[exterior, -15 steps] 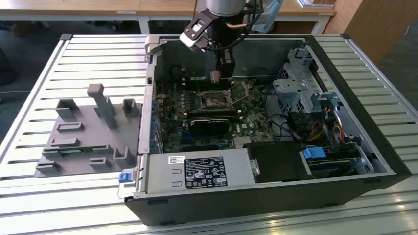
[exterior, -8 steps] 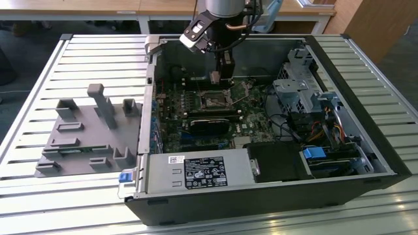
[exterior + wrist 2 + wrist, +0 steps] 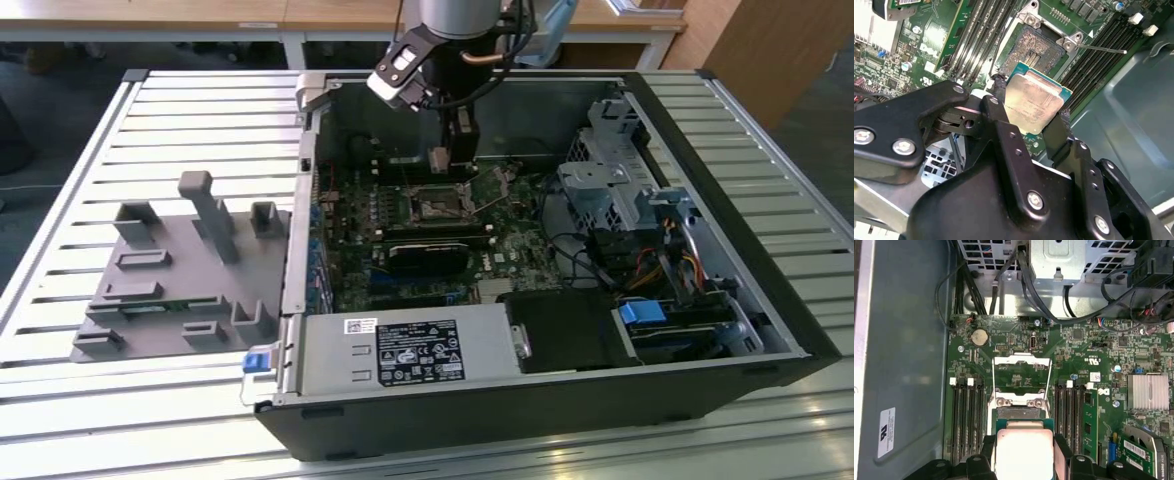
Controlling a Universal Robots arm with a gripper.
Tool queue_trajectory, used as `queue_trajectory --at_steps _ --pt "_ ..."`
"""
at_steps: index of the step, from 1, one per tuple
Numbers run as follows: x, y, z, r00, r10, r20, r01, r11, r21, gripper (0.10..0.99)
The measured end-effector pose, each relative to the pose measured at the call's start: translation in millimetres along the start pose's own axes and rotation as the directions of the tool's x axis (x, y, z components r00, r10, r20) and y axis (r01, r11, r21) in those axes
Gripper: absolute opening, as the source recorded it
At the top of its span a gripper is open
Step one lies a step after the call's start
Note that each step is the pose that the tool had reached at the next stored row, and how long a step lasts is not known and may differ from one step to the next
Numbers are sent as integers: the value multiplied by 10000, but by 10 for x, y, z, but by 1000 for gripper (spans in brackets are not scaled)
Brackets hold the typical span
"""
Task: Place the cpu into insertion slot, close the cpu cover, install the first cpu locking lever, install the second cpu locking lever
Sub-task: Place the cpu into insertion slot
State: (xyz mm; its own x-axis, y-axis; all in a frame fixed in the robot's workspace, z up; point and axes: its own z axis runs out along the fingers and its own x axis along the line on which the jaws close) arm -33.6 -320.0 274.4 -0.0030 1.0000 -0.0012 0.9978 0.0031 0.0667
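1. The gripper [image 3: 451, 160] hangs from the arm into the open computer case [image 3: 747, 250], which lies on a slatted table [image 3: 80, 420]. It sits over the upper part of the green motherboard [image 3: 400, 255].
2. Its two black fingers [image 3: 1000, 102] are pinching the cpu [image 3: 1034, 100] by two opposite edges. The silver-grey metal face and the green rim show between them in both wrist views.
3. The cpu is not in the insertion slot [image 3: 1033, 49]. It is held just short of the slot, and in the second wrist view it overlaps the slot's near corner (how far above the board it hangs cannot be told).
4. The slot lies bare, with its dark grid centre exposed.
5. The cpu cover [image 3: 1022, 359] stands open, swung back from the slot on the side away from the gripper. Green board shows through its square window.
6. A thin metal locking lever [image 3: 1104, 49] juts out sideways from one corner of the slot, unlatched.
7. Rows of black memory slots [image 3: 966, 415] flank the slot on both sides.
8. A grey moulded fixture [image 3: 174, 270] lies on the table outside the case, at the exterior view's left.
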Motion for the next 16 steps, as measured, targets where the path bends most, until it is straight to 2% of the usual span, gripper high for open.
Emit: queue_trajectory --at_steps 11,16 --pt "0 -5 82 10000 -2 2 2 10000 0 545" --pt "0 -8 116 9998 -219 -12 219 9998 -1 545"
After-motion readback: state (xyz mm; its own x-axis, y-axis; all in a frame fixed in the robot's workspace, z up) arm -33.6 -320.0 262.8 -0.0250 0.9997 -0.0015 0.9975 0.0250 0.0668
